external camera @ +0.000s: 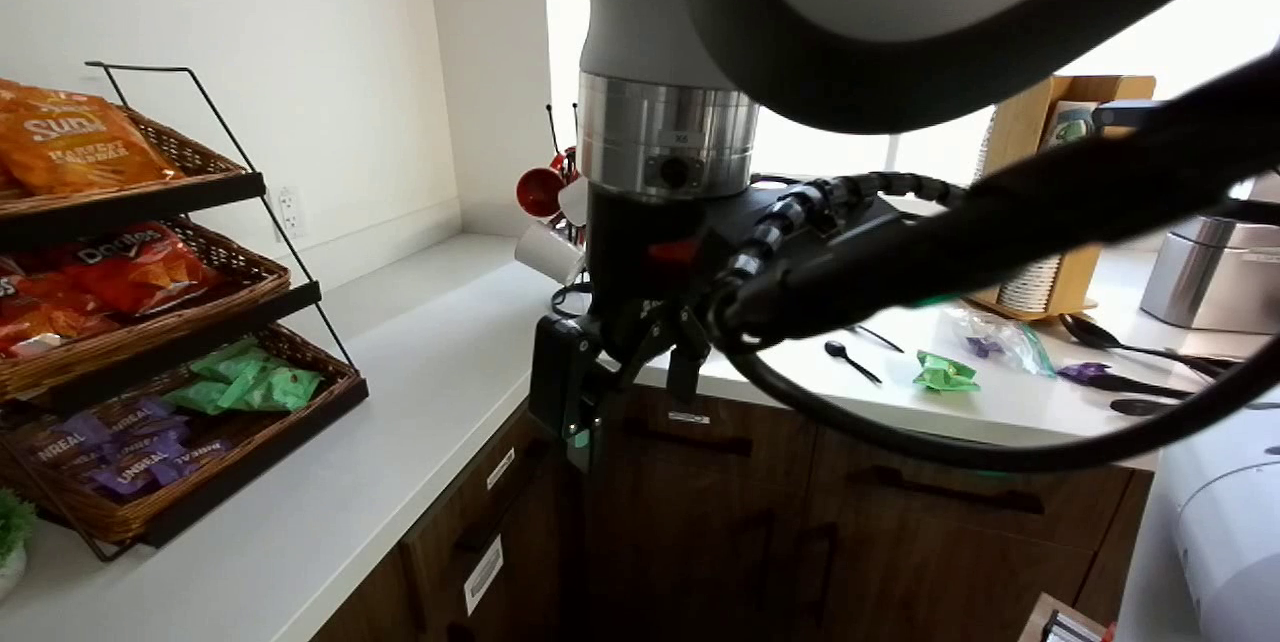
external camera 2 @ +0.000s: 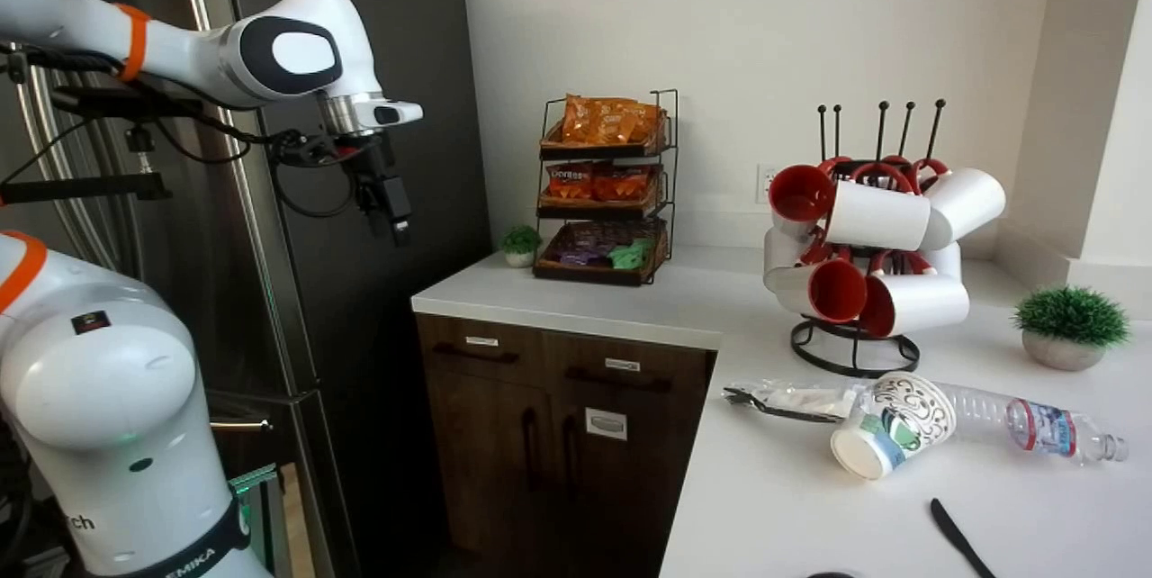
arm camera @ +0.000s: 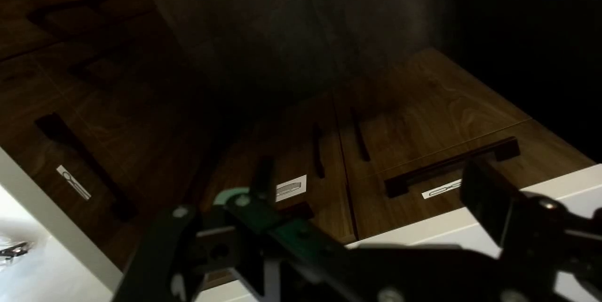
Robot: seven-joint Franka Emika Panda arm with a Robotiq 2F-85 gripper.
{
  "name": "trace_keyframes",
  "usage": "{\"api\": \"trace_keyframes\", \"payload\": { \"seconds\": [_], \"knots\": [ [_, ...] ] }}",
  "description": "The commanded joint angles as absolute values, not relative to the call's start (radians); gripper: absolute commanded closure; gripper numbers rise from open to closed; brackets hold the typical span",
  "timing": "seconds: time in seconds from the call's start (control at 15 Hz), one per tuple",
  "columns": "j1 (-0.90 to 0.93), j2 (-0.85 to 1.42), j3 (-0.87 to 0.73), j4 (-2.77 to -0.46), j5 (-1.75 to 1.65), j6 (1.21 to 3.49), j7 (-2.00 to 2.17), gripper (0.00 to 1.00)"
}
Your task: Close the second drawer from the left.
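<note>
The second drawer from the left [external camera 2: 580, 351] is dark brown, under the white counter, with a dark bar handle and a small white label. It shows in an exterior view [external camera: 462, 504] and in the wrist view [arm camera: 327, 224], partly behind a finger there. It seems to stand slightly out from the leftmost drawer [external camera 2: 522, 339]; how far is hard to tell. My gripper [arm camera: 376, 189] is open and empty, its fingers wide apart. It hangs in the air before the cabinet and apart from the drawer, as both exterior views [external camera: 630, 400] [external camera 2: 391, 218] show.
A white counter [external camera 2: 558, 312] overhangs the drawers and carries a snack rack [external camera 2: 605, 276]. A dark fridge [external camera 2: 378, 290] stands close at the cabinet's left. A mug rack [external camera 2: 855, 371], cup [external camera 2: 886, 434] and bottle [external camera 2: 1035, 425] are on the adjoining counter. More drawers [external camera: 700, 467] meet at the corner.
</note>
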State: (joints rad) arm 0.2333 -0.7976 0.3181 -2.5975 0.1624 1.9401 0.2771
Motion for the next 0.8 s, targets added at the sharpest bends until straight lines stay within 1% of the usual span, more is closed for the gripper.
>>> {"api": "trace_keyframes", "payload": {
  "seconds": [0.0,0.6,0.73],
  "knots": [
    [0.233,-0.797,0.318,-2.595,0.162,1.938,0.277,0.0],
    [0.233,-0.797,0.318,-2.595,0.162,1.938,0.277,0.0],
    [0.231,-0.744,0.304,-2.595,0.169,1.973,0.247,0.0]
  ]
}}
